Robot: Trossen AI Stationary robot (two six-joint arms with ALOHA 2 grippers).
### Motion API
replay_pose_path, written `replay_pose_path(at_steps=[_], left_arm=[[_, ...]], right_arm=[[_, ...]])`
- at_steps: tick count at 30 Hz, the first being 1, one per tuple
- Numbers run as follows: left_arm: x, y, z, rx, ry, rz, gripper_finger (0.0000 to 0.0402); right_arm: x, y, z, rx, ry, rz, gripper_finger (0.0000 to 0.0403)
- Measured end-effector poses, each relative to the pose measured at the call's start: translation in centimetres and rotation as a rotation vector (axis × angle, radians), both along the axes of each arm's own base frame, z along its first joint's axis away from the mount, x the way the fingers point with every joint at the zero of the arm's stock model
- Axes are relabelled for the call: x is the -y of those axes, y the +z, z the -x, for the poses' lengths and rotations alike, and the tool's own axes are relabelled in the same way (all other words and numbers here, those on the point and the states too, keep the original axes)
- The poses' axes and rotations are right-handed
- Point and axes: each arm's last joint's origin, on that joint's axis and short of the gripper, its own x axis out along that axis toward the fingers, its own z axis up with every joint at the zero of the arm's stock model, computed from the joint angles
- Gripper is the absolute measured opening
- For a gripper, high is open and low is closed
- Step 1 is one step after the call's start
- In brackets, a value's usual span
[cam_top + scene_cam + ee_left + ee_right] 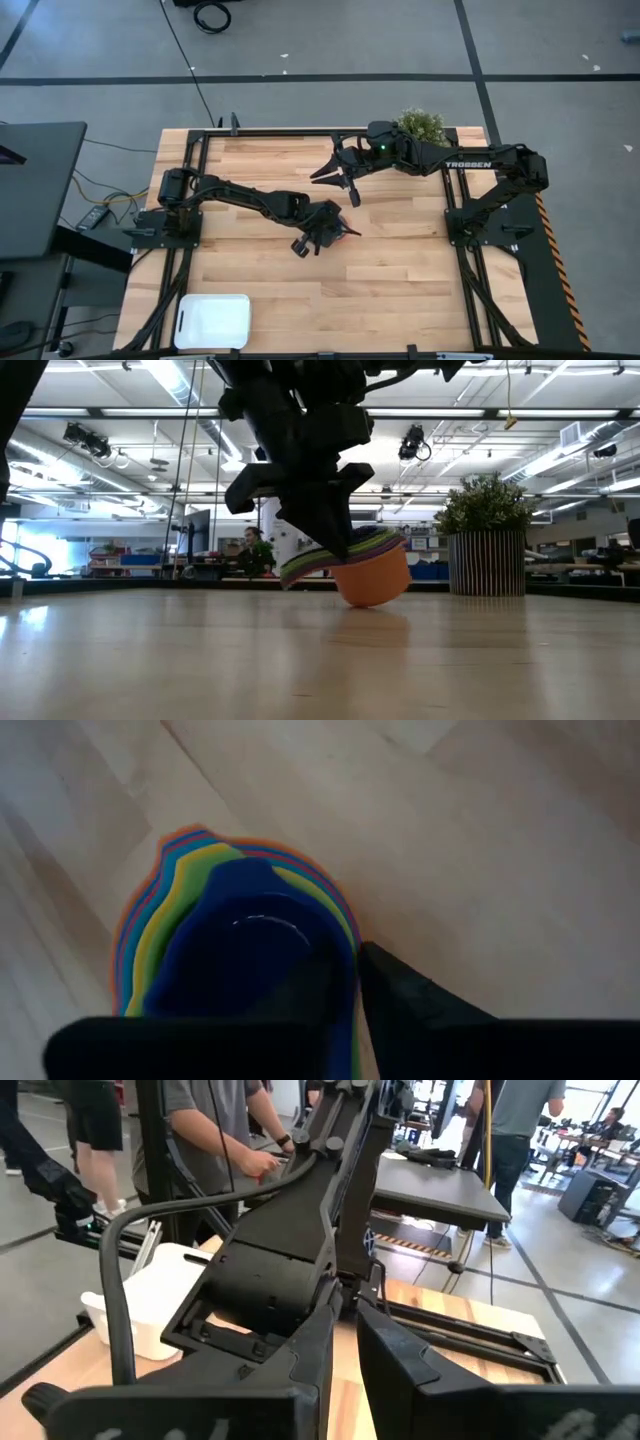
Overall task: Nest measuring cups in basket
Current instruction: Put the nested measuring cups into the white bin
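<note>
I see my left gripper (340, 231) at mid-counter, its dark jaws pinching the rim of the nested cups (365, 567), a stack of smooth round plastic shells with navy innermost, then green, yellow, blue, red and orange outside, tilted with the orange bottom touching the pale planked wooden counter (400, 270). The white, round-cornered basket (212, 321) sits well apart at the counter's near left corner. My right gripper (350, 188) hangs above the far side beside the plant (421, 126), its jaws nearly together and holding nothing.
</note>
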Motion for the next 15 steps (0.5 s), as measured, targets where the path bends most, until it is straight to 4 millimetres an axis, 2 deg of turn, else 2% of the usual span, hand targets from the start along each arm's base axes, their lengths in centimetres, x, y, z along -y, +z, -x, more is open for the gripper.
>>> replay_pose_path(at_steps=[10, 15], left_arm=[[-0.46, 0.02, -0.03, 0.009, 0.081, -0.131, 0.0040], [-0.59, 0.03, -0.07, 0.012, 0.043, -0.198, 0.0040]], right_arm=[[0.00, 0.22, -0.03, 0.023, 0.003, 0.002, 0.0057], [0.03, 0.38, -0.04, 0.024, -0.004, -0.057, 0.0057]])
